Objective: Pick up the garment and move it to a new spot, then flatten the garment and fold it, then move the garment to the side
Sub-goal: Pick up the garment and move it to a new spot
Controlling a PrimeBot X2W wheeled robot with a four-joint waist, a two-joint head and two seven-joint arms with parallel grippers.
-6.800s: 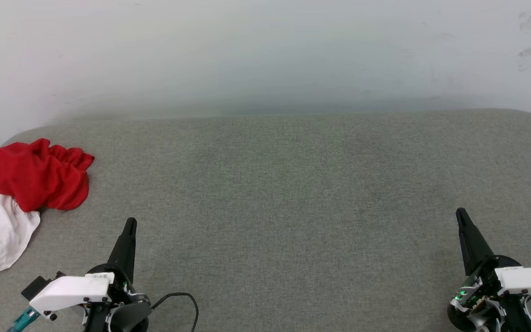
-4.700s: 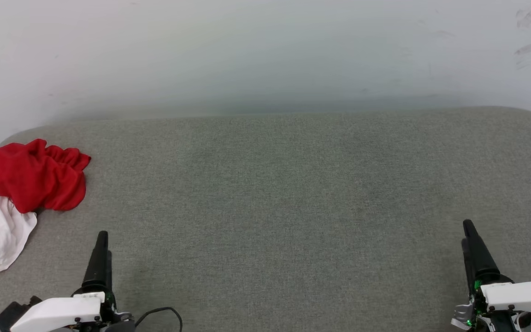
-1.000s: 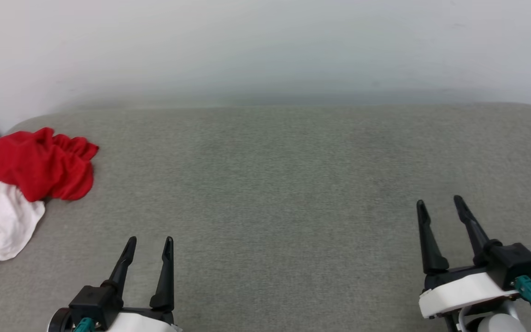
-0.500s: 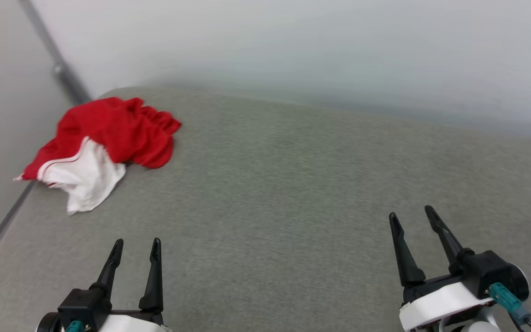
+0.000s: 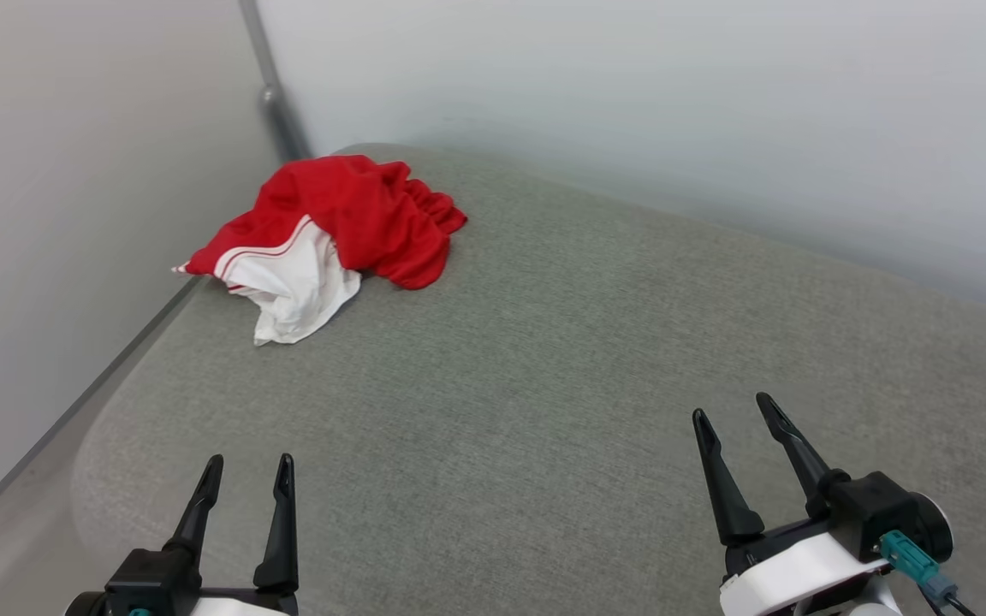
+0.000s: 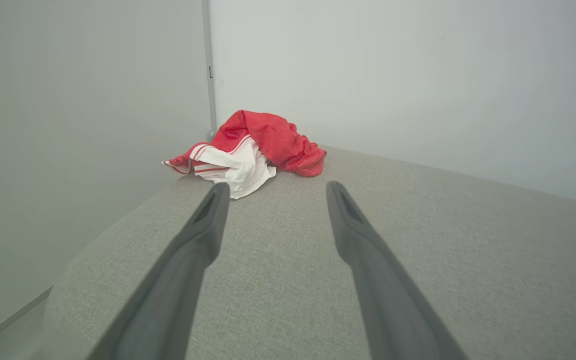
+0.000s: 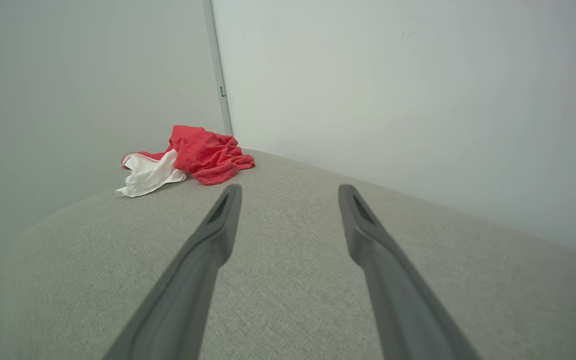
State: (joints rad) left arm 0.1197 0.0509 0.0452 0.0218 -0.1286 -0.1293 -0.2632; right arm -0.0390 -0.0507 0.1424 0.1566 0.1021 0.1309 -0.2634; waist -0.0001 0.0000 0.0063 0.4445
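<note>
Crumpled cloth, the garment [image 5: 356, 210] sits in a heap at the far left corner of the grey cushion [image 5: 544, 342], close to where the left wall [image 5: 74, 171] meets the back wall [image 5: 673, 111] at a thin corner strip [image 5: 275, 94]. The heap is longer than it is deep. In the head view its long axis runs across the corner from the cushion's left edge toward the back edge. The red bulk lies at the back-edge end. The white sleeve [image 5: 296, 287], with its red-and-white trim [image 5: 245, 252], spills toward the near side at the left-edge end. No chest graphic can be made out.

The left gripper [image 5: 250, 462] hovers near the cushion's front left corner, well apart from the garment [image 6: 268, 140]. Its fingers are spread with a clear gap and nothing between them, as the left wrist view confirms [image 6: 276, 186]. The right gripper [image 5: 731, 407] is over the near right part of the cushion, likewise parted and empty [image 7: 289, 187]. Both point toward the garment [image 7: 203, 152].
</note>
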